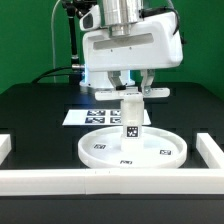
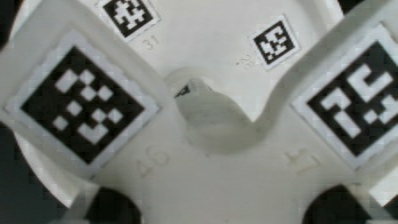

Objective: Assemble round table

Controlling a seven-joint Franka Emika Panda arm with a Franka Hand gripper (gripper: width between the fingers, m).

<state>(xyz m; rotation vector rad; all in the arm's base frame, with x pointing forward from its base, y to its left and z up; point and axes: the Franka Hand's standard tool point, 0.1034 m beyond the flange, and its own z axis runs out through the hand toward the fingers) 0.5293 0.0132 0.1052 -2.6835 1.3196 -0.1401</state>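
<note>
Black table [image 1: 30, 108]: tagged round disc [image 1: 162, 152], upright leg [image 1: 130, 120], fingers [image 2: 114, 206] tight on cross-shaped base [image 1: 158, 92].

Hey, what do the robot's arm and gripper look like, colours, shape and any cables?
The gripper has a wide, boxy white body with rounded edges, under a grey metallic wrist cylinder. Its two short fingers look pale; the fingertips are dark in the wrist view. Dark cables run beside the arm. No markings are visible on the gripper itself.
</note>
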